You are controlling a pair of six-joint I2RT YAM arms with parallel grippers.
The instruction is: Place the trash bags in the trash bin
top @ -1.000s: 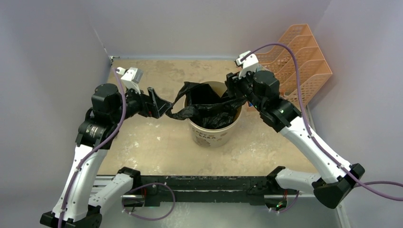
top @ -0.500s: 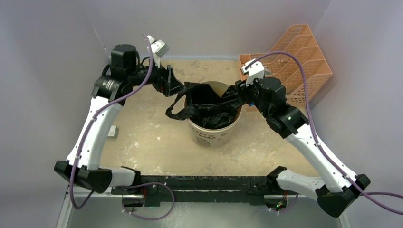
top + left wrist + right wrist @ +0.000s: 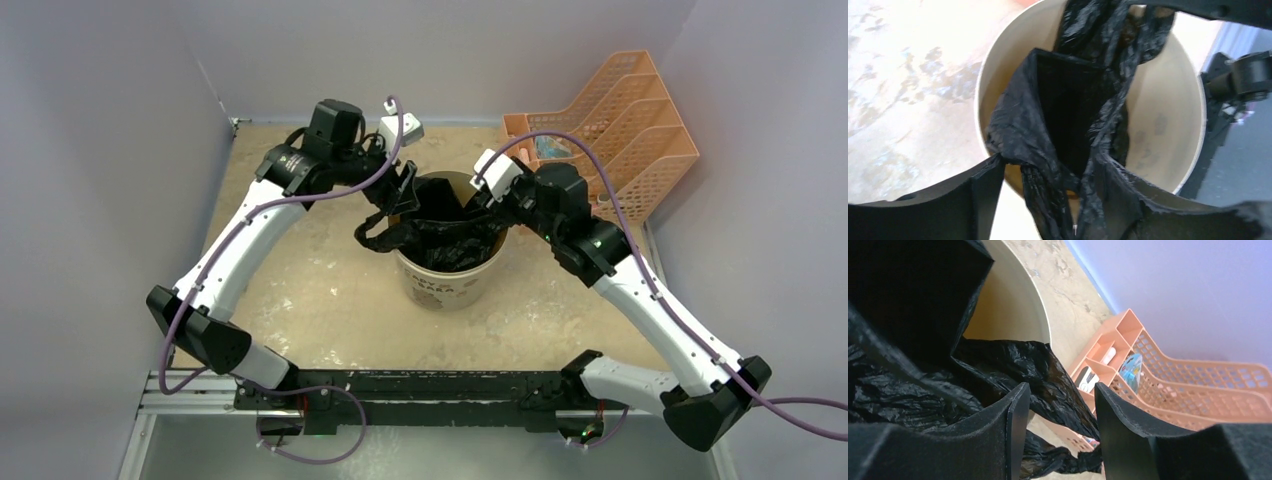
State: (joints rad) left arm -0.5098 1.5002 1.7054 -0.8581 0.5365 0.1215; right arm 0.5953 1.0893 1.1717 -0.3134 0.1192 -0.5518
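The cream trash bin [image 3: 446, 280] stands mid-table. A black trash bag [image 3: 440, 238] sits partly inside it, one handle loop [image 3: 372, 240] hanging over the left rim. My left gripper [image 3: 402, 196] is at the back-left rim, tilted down over the opening. In the left wrist view its jaws [image 3: 1048, 160] stand apart with twisted bag film [image 3: 1048, 200] running between them, over the bin's rim [image 3: 1193, 150]. My right gripper [image 3: 490, 205] is at the right rim. Its jaws [image 3: 1060, 390] are open too, with a fold of bag [image 3: 1048, 375] lying across the gap.
An orange mesh desk organiser [image 3: 620, 130] stands at the back right, close behind the right arm; small items lie in its compartments [image 3: 1128, 367]. Purple cables loop over both arms. Walls close the table on the left, back and right.
The left arm swung from the left of the bin round to its back-left rim. The right gripper dipped slightly over the right rim. Both jaws have narrowed.
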